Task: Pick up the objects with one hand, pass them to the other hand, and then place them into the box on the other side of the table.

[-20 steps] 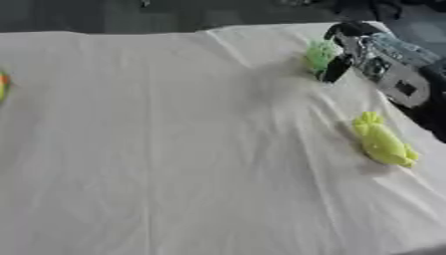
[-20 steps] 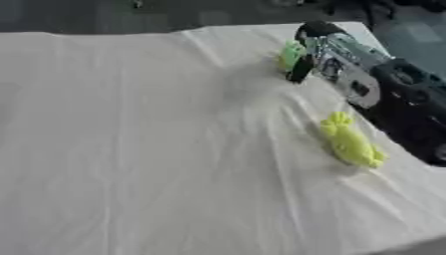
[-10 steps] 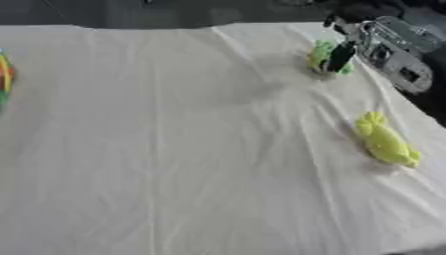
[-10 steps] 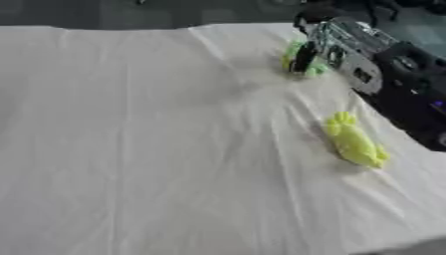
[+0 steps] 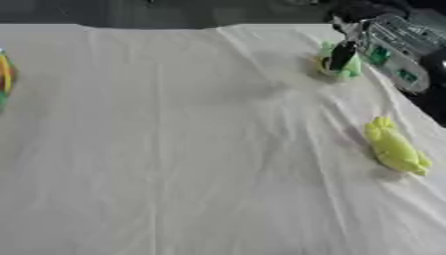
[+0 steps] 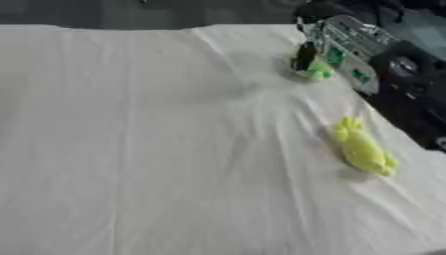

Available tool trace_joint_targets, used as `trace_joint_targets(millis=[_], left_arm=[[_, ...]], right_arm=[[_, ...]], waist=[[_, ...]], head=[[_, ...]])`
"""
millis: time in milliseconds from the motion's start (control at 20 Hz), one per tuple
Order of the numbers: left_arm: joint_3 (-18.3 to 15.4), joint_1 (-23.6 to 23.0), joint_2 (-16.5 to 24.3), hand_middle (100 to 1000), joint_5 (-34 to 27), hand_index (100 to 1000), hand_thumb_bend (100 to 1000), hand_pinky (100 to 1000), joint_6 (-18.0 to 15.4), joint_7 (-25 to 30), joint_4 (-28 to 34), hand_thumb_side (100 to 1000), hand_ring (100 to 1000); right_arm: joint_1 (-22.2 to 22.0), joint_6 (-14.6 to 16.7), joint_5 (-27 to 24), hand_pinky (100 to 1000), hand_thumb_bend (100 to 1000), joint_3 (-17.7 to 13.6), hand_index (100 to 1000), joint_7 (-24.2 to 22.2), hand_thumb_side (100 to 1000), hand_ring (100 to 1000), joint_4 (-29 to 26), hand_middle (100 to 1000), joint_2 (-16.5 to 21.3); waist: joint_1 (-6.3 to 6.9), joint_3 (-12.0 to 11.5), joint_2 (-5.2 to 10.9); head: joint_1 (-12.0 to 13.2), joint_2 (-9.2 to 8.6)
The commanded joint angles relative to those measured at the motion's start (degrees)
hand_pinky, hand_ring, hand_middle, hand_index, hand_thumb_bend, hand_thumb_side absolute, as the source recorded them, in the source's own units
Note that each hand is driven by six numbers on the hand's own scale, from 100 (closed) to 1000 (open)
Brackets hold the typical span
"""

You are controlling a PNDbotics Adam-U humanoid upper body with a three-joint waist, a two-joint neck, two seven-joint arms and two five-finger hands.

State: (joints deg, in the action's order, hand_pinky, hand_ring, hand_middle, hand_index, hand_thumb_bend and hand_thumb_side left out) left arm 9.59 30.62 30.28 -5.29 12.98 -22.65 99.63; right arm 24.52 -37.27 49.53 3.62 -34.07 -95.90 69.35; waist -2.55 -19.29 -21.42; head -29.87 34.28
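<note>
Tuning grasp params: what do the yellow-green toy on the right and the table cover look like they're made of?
Yellow-green toy: probably soft plush or foam; matte, lumpy rounded outline, no glare. Not certain.
Table cover: white cloth, matte; long creases and folds run across it.

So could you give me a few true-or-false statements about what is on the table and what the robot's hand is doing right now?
1. The right hand is at a small green toy near the table's far right corner. True.
2. A yellow-green toy lies alone on the white cloth, with no hand touching it. True.
3. The left hand is holding the yellow-green toy. False: no left hand shows in either view, and that toy lies free.
4. The cloth is dark blue. False: it is white.
5. The yellow-green toy lies nearer the camera than the green toy. True.
</note>
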Motion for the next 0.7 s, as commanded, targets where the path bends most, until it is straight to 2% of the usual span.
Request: trace_joint_targets(millis=[50,200,250,300,700], left_arm=[[-1.7,0.0,2.0,753,-0.1,735,100,712,0.0,-0.4,1.4,706,773],[-1.9,-0.3,2.2,754,-0.1,736,100,714,0.1,-0.6,1.5,705,773],[-1.9,-0.4,2.3,754,-0.2,736,100,714,0.1,-0.6,1.5,704,773],[-2.0,-0.5,2.3,754,-0.2,736,100,714,0.2,-0.7,1.5,705,773],[-2.2,-1.1,2.3,754,-0.2,736,100,717,0.3,-0.8,1.3,703,774]], right_arm=[[0.1,-14.7,3.0,913,372,-1.8,905,-17.3,100,939,-1.2,937,3.1],[-0.5,-14.7,3.9,913,372,-2.3,905,-17.8,100,939,-1.1,936,3.3],[-0.7,-14.7,4.0,912,343,-2.5,905,-17.9,100,939,-1.0,936,3.4],[-0.9,-14.7,4.0,912,373,-2.6,906,-17.9,100,939,-0.8,937,3.4],[-1.8,-14.7,2.9,911,375,-3.3,905,-17.9,100,937,1.3,935,3.9]], waist=[[0.24,-0.1,0.90],[0.42,-0.3,0.73],[0.47,-0.3,0.68],[0.55,-0.3,0.61],[1.22,-0.2,0.16]], head=[[-0.4,-1.01],[-0.4,-1.20],[-0.4,-1.21],[-0.4,-1.23],[-0.4,-0.89]])
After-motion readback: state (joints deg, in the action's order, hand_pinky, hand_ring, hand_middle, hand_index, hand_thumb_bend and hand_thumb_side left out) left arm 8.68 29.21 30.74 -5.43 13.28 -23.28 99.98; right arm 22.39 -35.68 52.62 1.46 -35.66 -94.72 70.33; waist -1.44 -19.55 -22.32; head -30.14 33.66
